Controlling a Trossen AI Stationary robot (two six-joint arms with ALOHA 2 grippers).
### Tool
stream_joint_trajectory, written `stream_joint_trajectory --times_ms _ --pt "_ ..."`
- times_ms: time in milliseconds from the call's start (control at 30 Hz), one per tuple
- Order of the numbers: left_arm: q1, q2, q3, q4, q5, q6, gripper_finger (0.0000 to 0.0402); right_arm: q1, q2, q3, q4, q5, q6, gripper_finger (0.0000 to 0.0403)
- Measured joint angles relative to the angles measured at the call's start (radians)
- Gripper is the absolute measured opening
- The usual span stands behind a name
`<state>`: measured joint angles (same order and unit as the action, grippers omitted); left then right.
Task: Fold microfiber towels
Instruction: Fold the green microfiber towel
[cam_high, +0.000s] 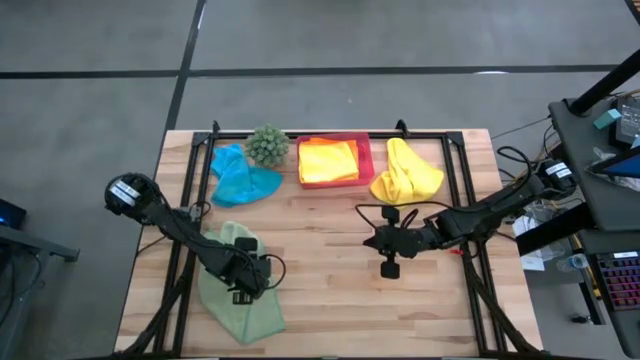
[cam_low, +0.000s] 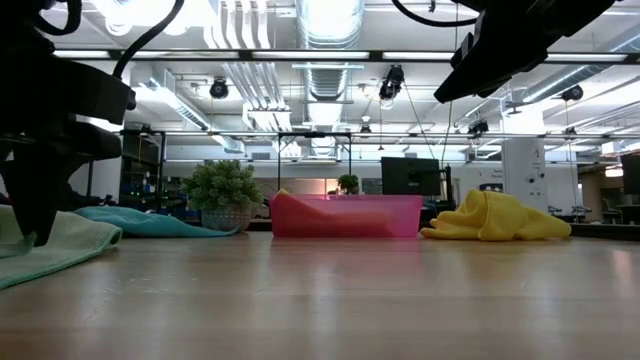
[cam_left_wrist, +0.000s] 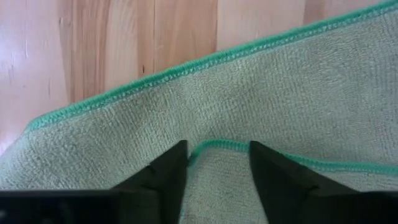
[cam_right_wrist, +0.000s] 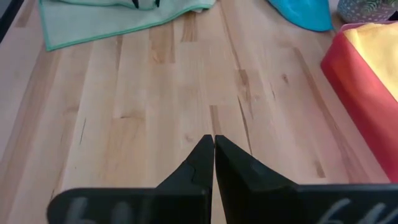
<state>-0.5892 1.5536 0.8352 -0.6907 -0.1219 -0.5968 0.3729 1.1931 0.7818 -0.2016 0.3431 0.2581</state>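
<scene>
The light green microfiber towel (cam_high: 238, 292) lies rumpled on the pale wooden table (cam_high: 330, 300), toward its front left corner, with part of it doubled over so that a darker green stitched hem (cam_left_wrist: 217, 144) crosses its own surface. The left gripper (cam_left_wrist: 217, 163) is down on this cloth — its two dark fingers stand a little apart on either side of that hem, touching the pile; whether they have pinched the fabric I cannot tell.

Along the far edge of the table sit the other cloths. The teal blue microfiber towel (cam_high: 242, 176) is heaped at the left, just beside a small round spiky green plant (cam_high: 267, 145). A folded yellow towel with an orange one under it (cam_high: 328, 161) rests in the pink plastic tray (cam_low: 345, 216). To the tray's right lies a second, crumpled yellow microfiber towel (cam_high: 405, 172).

The right gripper (cam_right_wrist: 213, 144) hangs above bare wood near the table's middle — its jaws pressed together on nothing, well apart from every cloth.
</scene>
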Motion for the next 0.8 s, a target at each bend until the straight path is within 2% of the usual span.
stream_joint_trajectory --times_ms 200,367,500,633,800 --pt "0.0 -0.002 0.0 -0.001 0.012 -0.027 0.0016 0.0 0.0 0.0 0.001 0.0 0.013 0.0009" --pt "0.0 -0.02 0.033 -0.002 -0.021 -0.092 0.0002 0.0 0.0 -0.001 0.003 0.0 0.012 0.0009" --pt "0.0 -0.056 0.091 0.0 -0.181 -0.13 0.0001 0.0 0.0 -0.002 0.031 0.049 -0.059 0.0009" --pt "0.0 -0.093 0.164 0.004 -0.401 -0.131 0.0 0.0 -0.002 0.004 0.065 0.111 -0.154 0.0009" --pt "0.001 -0.128 0.244 0.008 -0.675 -0.131 0.0 0.0 -0.006 0.029 0.075 0.114 -0.207 0.0009"
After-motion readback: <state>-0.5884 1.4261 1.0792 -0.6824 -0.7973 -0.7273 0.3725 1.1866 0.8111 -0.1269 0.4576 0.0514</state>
